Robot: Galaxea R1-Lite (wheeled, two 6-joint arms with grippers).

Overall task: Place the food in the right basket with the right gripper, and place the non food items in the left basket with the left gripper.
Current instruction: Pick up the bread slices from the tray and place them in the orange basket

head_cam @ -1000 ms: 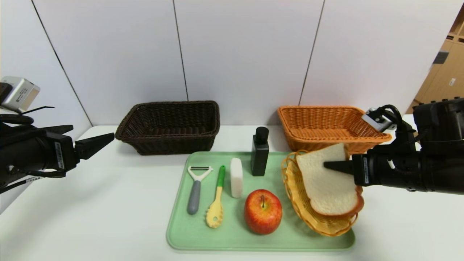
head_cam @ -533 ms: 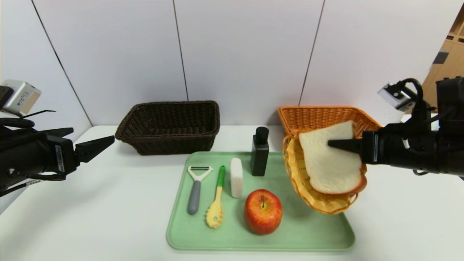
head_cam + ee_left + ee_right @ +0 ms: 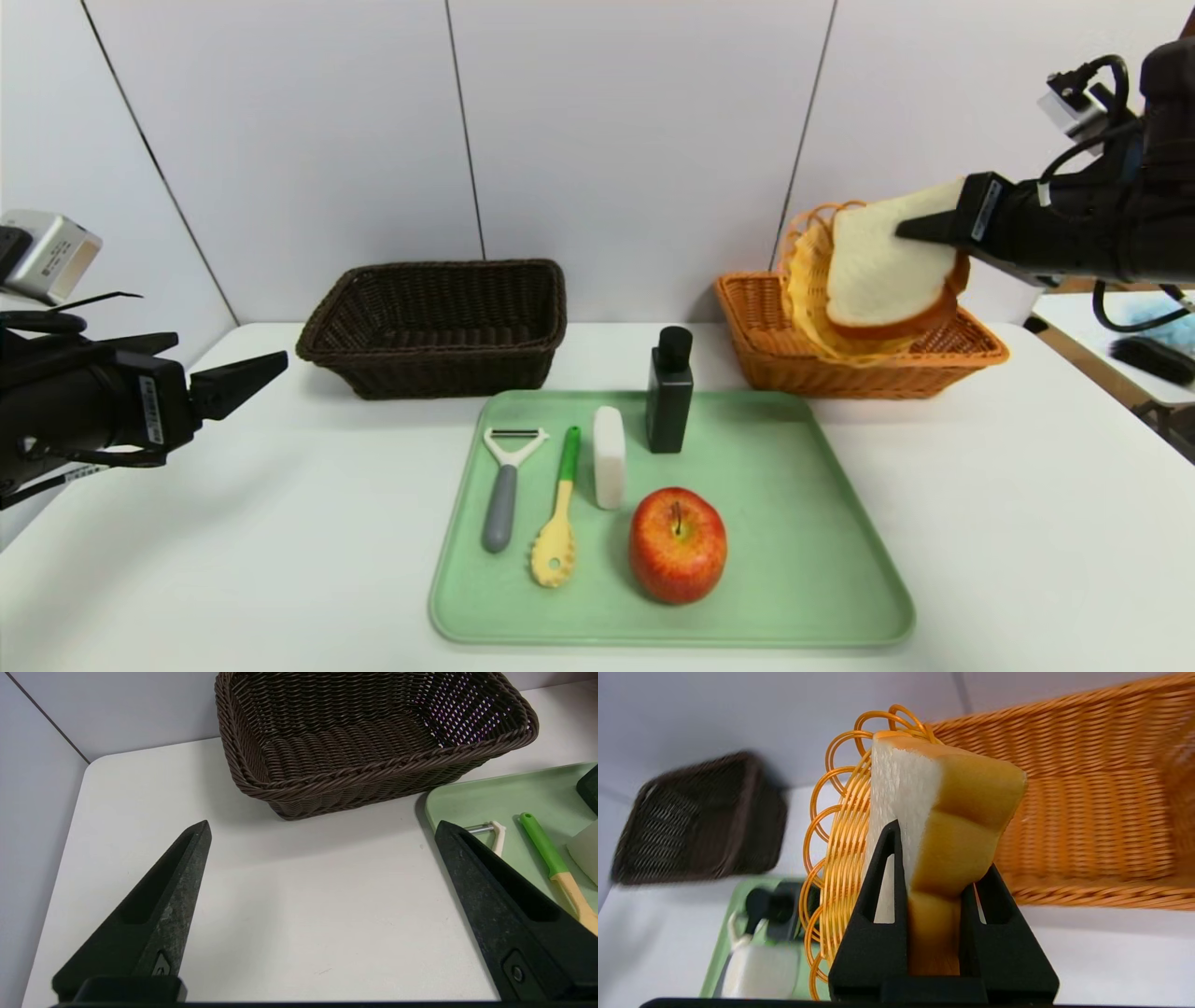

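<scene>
My right gripper (image 3: 910,229) is shut on a slice of bread (image 3: 878,271) and holds it, with a small yellow wire basket (image 3: 810,280) stuck behind it, in the air above the orange right basket (image 3: 775,350). In the right wrist view the bread (image 3: 948,812) sits between my fingers (image 3: 882,877), the wire basket (image 3: 836,830) beside it. My left gripper (image 3: 271,359) is open and empty at the far left, near the dark brown left basket (image 3: 434,322). On the green tray (image 3: 794,523) lie a red apple (image 3: 678,544), a peeler (image 3: 504,485), a yellow-green pasta tool (image 3: 557,513), a white block (image 3: 609,455) and a black bottle (image 3: 669,390).
The white table (image 3: 280,523) has open room left of the tray. The left wrist view shows the brown basket (image 3: 364,732) ahead and the tray's edge (image 3: 467,798) beside it. A wall stands close behind both baskets.
My right gripper has lifted the bread and the wire basket off the tray, up and back to above the orange basket. The left arm has barely moved.
</scene>
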